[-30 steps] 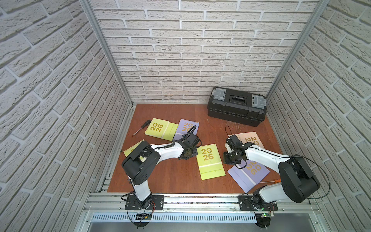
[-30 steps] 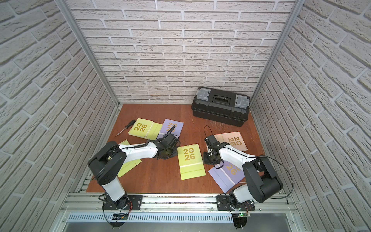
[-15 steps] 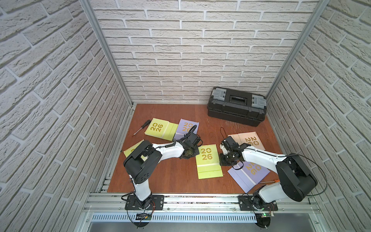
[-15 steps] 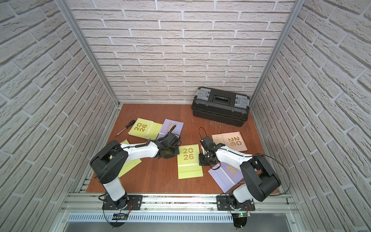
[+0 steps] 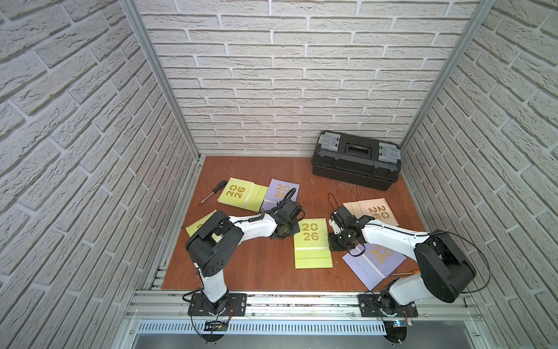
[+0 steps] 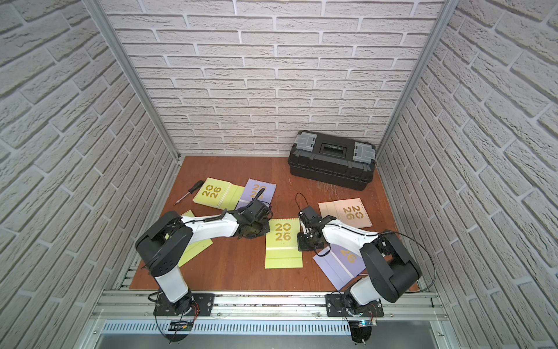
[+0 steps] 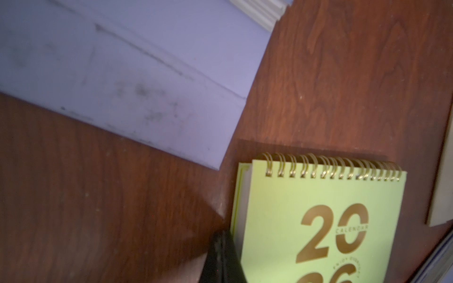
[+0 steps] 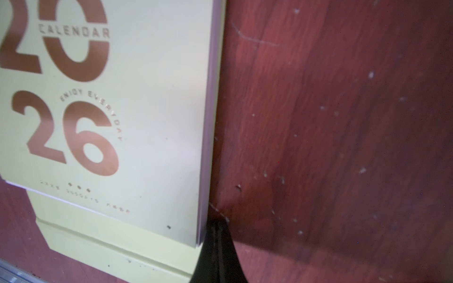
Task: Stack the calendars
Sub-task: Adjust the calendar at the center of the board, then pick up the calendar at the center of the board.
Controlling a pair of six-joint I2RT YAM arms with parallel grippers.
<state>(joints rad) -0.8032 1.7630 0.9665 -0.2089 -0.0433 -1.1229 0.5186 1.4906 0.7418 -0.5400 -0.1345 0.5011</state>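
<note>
A lime-green calendar (image 5: 312,241) (image 6: 283,241) lies flat mid-table between both arms. My left gripper (image 5: 290,231) (image 7: 223,257) is shut, its tip against the calendar's left edge near the gold spiral. The right gripper (image 5: 334,241) (image 8: 218,250) is shut too, its tip touching the same calendar (image 8: 147,122) on its right edge. Neither holds anything. Other calendars lie around: lime-green (image 5: 241,195) and lavender (image 5: 282,192) (image 7: 134,73) at the back left, beige (image 5: 374,211) on the right, lavender (image 5: 374,263) under the right arm, lime-green (image 5: 199,225) partly hidden under the left arm.
A black toolbox (image 5: 356,158) with grey latches stands at the back right against the wall. A screwdriver (image 5: 213,192) lies at the back left. A thin orange-handled tool (image 5: 404,273) lies near the front right edge. Brick walls close three sides.
The right gripper slid left up to the middle calendar's right edge. That calendar shifted slightly left and turned straighter. The left gripper stayed at its left edge.
</note>
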